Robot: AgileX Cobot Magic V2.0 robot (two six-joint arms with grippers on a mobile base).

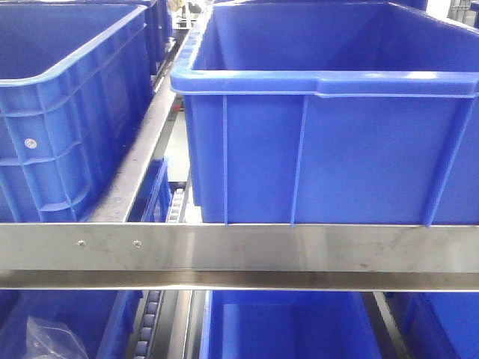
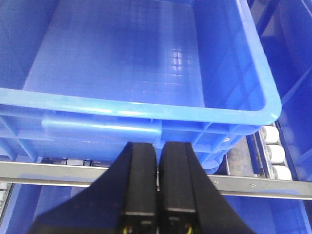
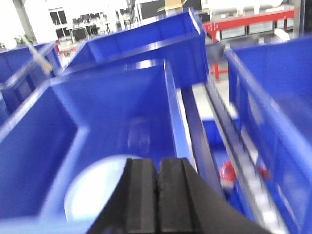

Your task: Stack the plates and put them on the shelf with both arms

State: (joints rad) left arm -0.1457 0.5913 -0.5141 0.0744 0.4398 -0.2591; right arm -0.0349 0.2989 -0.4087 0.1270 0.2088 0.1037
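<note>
- Spanning the lower part of the front-facing view, the shelf (image 1: 247, 250) shows as a brushed stainless-steel front rail running edge to edge, with two small screws at its left portion.
- A large blue crate (image 1: 329, 142) stands on the shelf at centre and right of that view; a second blue crate (image 1: 67, 112) occupies the upper left. A strip of roller track (image 1: 177, 202) shows in the gap between them, just above the rail.
- More blue crates sit below the rail; a piece of clear plastic film (image 1: 45, 336) lies in the lower left one.
- In the left wrist view, the left gripper (image 2: 157, 161) fills the bottom centre; its black fingers are closed together with only a thin seam between them and nothing gripped. It sits just in front of the rim of a blue crate (image 2: 146, 112), above the steel rail (image 2: 263, 187). White rollers (image 2: 274, 151) show at the right edge.
- In the right wrist view, which is motion-blurred, the right gripper (image 3: 157, 190) sits at bottom centre with its fingers pressed together, empty.
- One pale plate (image 3: 95, 190) lies on the floor of the blue crate (image 3: 112, 117) at lower left of that view, just left of the gripper. Whether it is a single plate or a stack cannot be told.
- A red object (image 3: 228, 173) shows blurred at lower right, between crates.
</note>
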